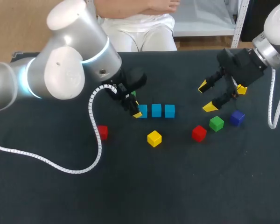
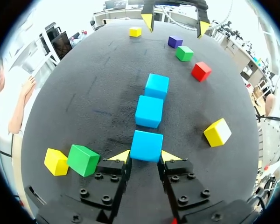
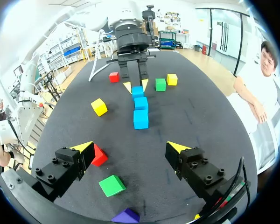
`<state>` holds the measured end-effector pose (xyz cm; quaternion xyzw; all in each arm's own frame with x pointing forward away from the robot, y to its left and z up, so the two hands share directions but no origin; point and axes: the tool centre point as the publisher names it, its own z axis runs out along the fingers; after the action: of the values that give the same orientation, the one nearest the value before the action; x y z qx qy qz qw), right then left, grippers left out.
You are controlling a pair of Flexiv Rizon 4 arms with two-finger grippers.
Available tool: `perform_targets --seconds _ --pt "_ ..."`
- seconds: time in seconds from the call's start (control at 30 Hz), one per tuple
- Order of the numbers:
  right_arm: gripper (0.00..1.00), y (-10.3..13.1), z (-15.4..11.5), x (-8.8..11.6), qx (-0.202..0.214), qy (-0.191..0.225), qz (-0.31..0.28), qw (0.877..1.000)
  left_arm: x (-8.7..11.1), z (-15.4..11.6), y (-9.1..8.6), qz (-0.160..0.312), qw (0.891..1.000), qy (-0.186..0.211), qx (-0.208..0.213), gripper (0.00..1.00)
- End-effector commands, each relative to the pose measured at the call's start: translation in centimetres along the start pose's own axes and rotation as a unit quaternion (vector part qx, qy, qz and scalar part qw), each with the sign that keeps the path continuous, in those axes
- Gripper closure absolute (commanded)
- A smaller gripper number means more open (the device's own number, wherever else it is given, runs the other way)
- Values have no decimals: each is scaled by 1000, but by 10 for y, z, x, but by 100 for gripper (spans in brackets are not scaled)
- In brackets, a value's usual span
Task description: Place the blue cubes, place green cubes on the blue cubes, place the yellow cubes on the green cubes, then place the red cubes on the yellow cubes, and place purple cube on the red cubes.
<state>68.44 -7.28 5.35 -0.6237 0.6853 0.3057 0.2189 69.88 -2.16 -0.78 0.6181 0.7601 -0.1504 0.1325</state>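
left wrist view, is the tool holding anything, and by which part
Yes: the left tool is shut on the blue cube nearest it in the row, one yellow tip against each of two opposite side faces. The right tool is open and holds nothing.

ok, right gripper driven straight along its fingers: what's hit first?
Depth is unclear, so I can't tell whether it meets bare table or the nearest blue cube first; that cube is still some way off from the right gripper, with bare table in between.

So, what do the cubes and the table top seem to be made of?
Cubes: probably painted wood or hard plastic. The colour is flat and even, the faces are matt with hardly any shine, and the edges are crisp. I cannot tell which.
Table: it seems covered with dark cloth or a felt-like mat. It is matt, without reflections, and shows faint scuff marks.
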Motion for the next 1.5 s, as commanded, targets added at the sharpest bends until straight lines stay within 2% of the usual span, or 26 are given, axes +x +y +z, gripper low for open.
perform_targets --seconds 0.03,1.4,1.5 --pt "0 1 0 0 1 -1 -1 1000 -1 1 3 -5 1000 4 -1 100" --pt "0 1 0 0 1 -1 -1 1000 0 3 -2 -4 1000 -14 7 100" --pt "0 1 0 0 1 -1 -1 1000 0 4 -1 -4 1000 -14 7 97"
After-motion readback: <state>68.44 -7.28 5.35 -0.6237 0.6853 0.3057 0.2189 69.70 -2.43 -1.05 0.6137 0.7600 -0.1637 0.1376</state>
